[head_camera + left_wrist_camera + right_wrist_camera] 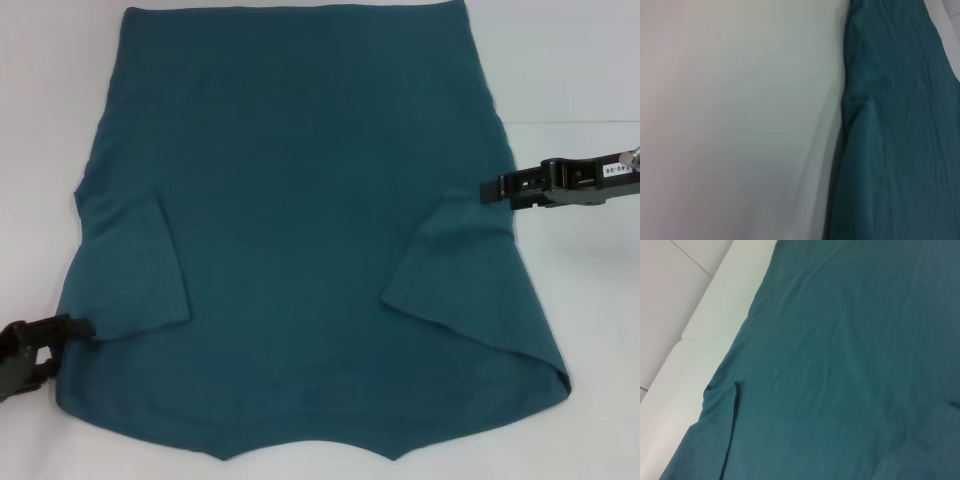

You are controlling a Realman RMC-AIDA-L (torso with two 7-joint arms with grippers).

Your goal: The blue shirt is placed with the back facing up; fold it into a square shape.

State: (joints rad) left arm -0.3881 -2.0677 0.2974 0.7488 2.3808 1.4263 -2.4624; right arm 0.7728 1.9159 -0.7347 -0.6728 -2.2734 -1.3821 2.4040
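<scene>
The blue shirt (pixel 300 220) lies flat on the white table (pixel 580 80), plain side up, and fills most of the head view. Both sleeves are folded inward onto the body, one (pixel 135 265) on the left and one (pixel 450 265) on the right. My left gripper (pixel 70 332) sits low at the shirt's left edge, just below the folded left sleeve. My right gripper (pixel 485 188) reaches in from the right to the shirt's right edge, above the folded right sleeve. The left wrist view shows the shirt (pixel 900 140) edge beside bare table. The right wrist view is mostly shirt (pixel 840 365).
White table surface (pixel 730 125) lies beside the shirt on both sides. The table's edge (pixel 715 305) runs alongside the shirt in the right wrist view, with grey floor beyond it. The shirt's neckline is close to the front edge of the head view.
</scene>
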